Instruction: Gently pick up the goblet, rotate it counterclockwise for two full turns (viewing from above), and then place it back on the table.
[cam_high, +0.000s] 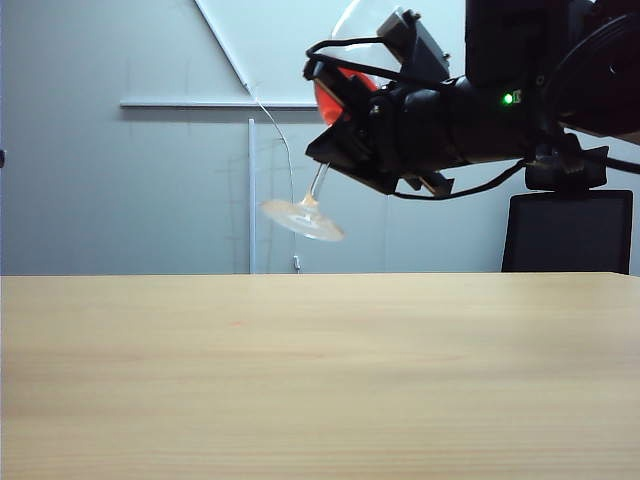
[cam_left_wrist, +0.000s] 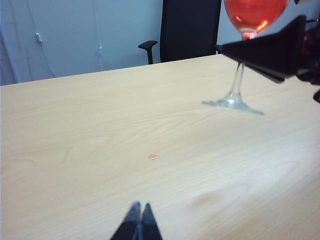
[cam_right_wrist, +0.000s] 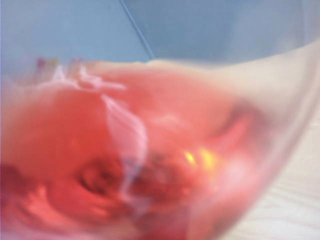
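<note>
The goblet hangs tilted in the air, well above the table. Its round foot points down and left, and red liquid shows in its bowl. My right gripper reaches in from the upper right and is shut on the glass where the stem meets the bowl. In the left wrist view the goblet floats over the far side of the table, held by the dark right gripper. In the right wrist view the blurred red bowl of the goblet hides the fingers. My left gripper is shut and empty, low over the wood.
A black office chair stands behind the table's far edge at the right, seen too as the chair in the left wrist view. A small reddish spot lies on the wood between my left gripper and the glass.
</note>
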